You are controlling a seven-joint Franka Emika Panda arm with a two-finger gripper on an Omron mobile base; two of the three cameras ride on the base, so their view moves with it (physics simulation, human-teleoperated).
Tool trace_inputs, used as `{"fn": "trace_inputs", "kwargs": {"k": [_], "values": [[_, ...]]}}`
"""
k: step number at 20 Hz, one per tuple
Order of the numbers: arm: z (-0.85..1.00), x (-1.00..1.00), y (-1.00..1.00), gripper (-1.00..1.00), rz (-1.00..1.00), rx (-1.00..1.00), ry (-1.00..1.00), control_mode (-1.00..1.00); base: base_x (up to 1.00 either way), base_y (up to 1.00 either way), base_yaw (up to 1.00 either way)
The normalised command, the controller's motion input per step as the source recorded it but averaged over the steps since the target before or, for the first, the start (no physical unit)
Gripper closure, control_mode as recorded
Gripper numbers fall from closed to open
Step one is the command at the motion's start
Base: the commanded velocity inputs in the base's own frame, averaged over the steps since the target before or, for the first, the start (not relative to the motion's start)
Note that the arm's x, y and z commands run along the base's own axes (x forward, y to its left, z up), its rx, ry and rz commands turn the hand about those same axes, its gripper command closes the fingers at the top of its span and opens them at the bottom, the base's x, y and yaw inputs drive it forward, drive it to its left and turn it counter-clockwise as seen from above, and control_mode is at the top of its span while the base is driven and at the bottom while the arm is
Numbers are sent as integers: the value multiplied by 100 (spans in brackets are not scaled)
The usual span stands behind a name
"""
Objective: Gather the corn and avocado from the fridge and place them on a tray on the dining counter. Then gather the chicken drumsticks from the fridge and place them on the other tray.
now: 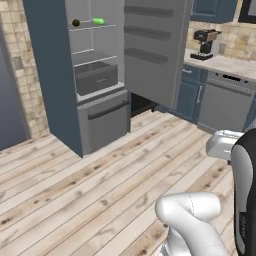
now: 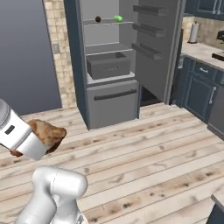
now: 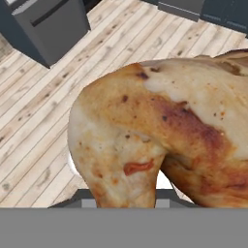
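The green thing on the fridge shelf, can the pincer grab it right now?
Probably not. The pincer is shut on a chicken drumstick, so it has no room for the green thing. It also sits high in the open fridge, across a stretch of wooden floor from the arm.

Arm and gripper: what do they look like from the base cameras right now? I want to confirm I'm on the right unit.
The arm has glossy white, rounded link shells, with a bulbous white joint housing low in both base views. A tall dark grey-black section with faint markings stands at the right edge of the left base view. The hand is a white cylinder with a small dark marking and a grey band. No loose cables show.
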Motion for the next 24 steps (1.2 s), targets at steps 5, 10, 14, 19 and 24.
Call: {"fn": "trace_inputs", "kwargs": {"k": [5,10,14,19,24], "values": [[0,0,0,100,0,0,0,100,-96,-29,-20],[0,0,0,100,0,0,0,100,-92,-38,-19],[0,0,0,100,0,0,0,100,-73,-52,-16],[0,0,0,100,0,0,0,100,-60,-69,-12],[0,0,0,100,0,0,0,100,-40,-79,-9]]}}
